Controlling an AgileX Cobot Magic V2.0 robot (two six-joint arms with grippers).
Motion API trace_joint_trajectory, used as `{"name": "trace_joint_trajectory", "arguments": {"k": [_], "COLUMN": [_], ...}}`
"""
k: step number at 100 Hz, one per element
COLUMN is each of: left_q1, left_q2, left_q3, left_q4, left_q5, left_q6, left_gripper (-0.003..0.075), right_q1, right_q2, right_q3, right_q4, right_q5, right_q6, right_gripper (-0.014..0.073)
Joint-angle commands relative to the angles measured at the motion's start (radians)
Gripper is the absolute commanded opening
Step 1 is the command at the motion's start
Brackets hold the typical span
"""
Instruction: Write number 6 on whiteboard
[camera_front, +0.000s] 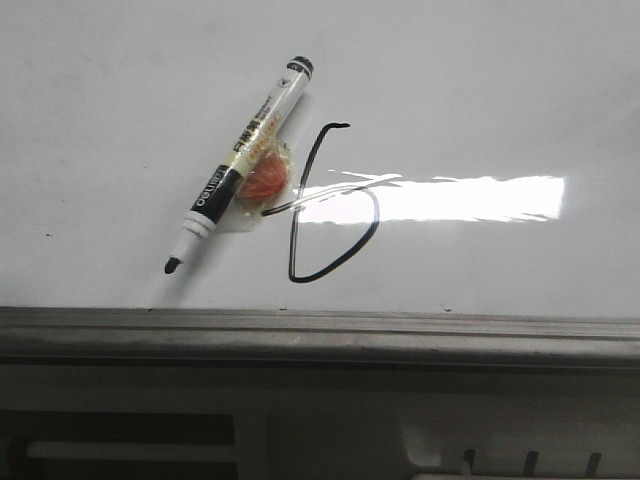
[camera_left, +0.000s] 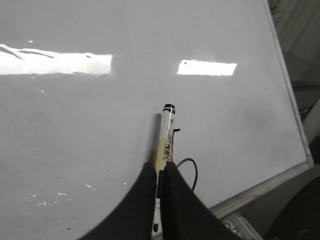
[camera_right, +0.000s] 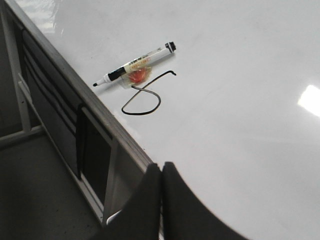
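Finished-looking number 6 (camera_front: 330, 205) near the framed near edge of the whiteboard (camera_front: 480, 90), marker (camera_front: 240, 190) lying uncapped just beside it, apparently set down after writing; left end effector (camera_left: 161, 172) and right end effector (camera_right: 161, 175) both closed, seemingly empty.

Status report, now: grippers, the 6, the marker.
Left gripper and right gripper shut, empty. Number 6 drawn on whiteboard. Marker lying uncapped beside it.
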Motion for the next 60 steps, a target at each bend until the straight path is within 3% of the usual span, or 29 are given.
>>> {"name": "trace_joint_trajectory", "arguments": {"k": [1, 17, 60], "left_q1": [0.000, 0.000, 0.000], "left_q2": [-0.091, -0.182, -0.191], "left_q3": [0.023, 0.052, 0.054], "left_q4": [0.008, 0.008, 0.008], "left_q5": [0.059, 0.072, 0.072], "left_q6": [0.005, 0.005, 0.005], "left_gripper": [-0.0019, -0.0019, -0.0019], "right_q1": [-0.007, -0.007, -0.007], "right_q2": [-0.069, -0.115, -0.116], "right_q3": [0.007, 0.016, 0.018], "right_q4": [-0.021, -0.031, -0.028], "right_q5": [-0.070, -0.043, -0.043], "right_q6": [0.020, 0.020, 0.020], "right_gripper": [-0.0053, -0.0053, -0.0053]}}
